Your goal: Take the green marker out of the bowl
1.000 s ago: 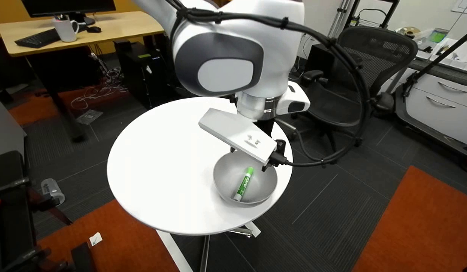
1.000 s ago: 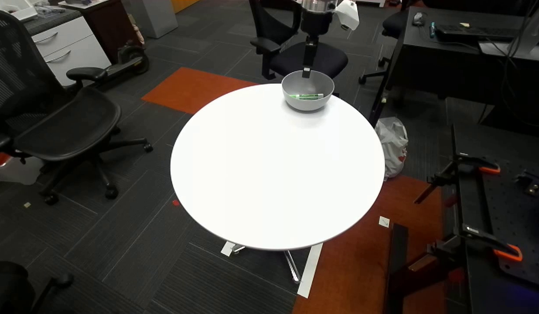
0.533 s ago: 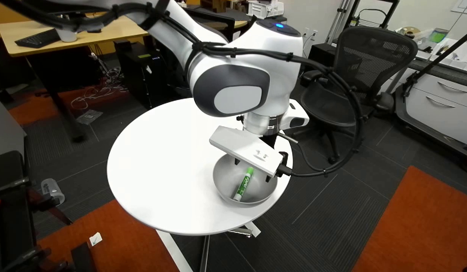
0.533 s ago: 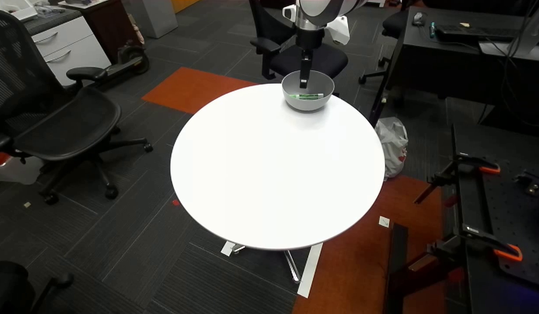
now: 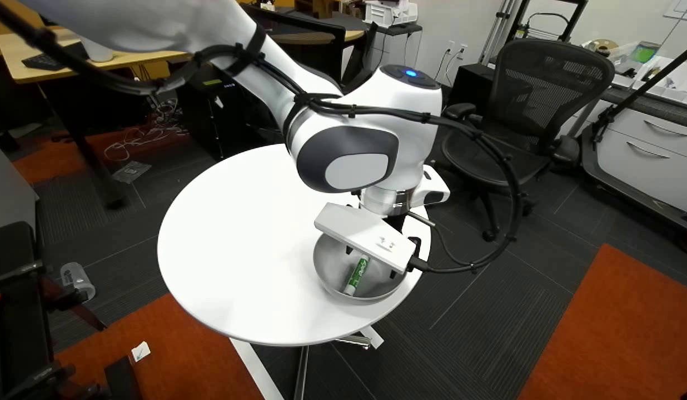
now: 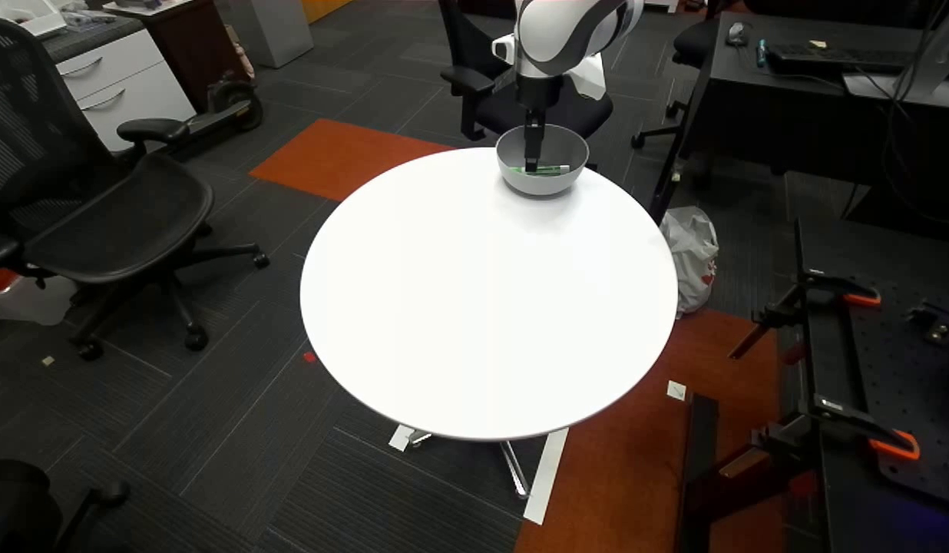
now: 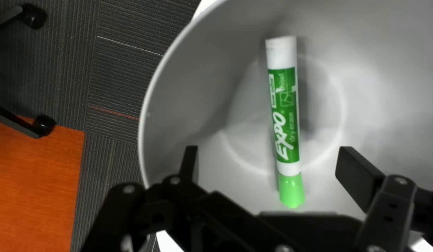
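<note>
A gripper (image 7: 268, 154) hangs with its two fingers (image 7: 358, 178) inside a bowl (image 7: 185, 105), spread wide on either side of a green marker (image 7: 288, 129) and holding nothing. The marker lies across the bowl's bottom, right of center in the wrist view, white end toward the top of the frame, green cap (image 7: 291, 191) toward the bottom. It is likely light and stiff, a smooth plastic barrel hard to break but apt to roll or slide. The surest hold appears to be mid-barrel, across the printed label (image 7: 283, 110); a pinch on the cap could pull it off. In that view the fingers line up near the label's lower end. The count: one marker, one bowl, one gripper, one table (image 6: 482, 307) and, at the right of an exterior view, two orange-tipped clamps (image 6: 897, 445).
</note>
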Available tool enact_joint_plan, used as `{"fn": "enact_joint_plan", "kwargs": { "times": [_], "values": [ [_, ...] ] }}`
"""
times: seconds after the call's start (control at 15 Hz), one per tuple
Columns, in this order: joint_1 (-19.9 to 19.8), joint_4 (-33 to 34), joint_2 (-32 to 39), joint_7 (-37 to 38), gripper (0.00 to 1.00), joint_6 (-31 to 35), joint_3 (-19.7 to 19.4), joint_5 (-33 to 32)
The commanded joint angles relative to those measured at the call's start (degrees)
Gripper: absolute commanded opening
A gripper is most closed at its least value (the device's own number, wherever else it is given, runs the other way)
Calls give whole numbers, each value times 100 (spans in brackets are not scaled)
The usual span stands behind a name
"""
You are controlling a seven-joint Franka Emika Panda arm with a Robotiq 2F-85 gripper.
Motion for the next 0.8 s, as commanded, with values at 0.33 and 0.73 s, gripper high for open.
{"fn": "enact_joint_plan", "kwargs": {
  "times": [0.33, 0.73],
  "values": [
    [-71, 531, 386, 127, 56, -58, 114, -150],
    [-70, 733, 456, 146, 12, -94, 111, -153]
  ]
}}
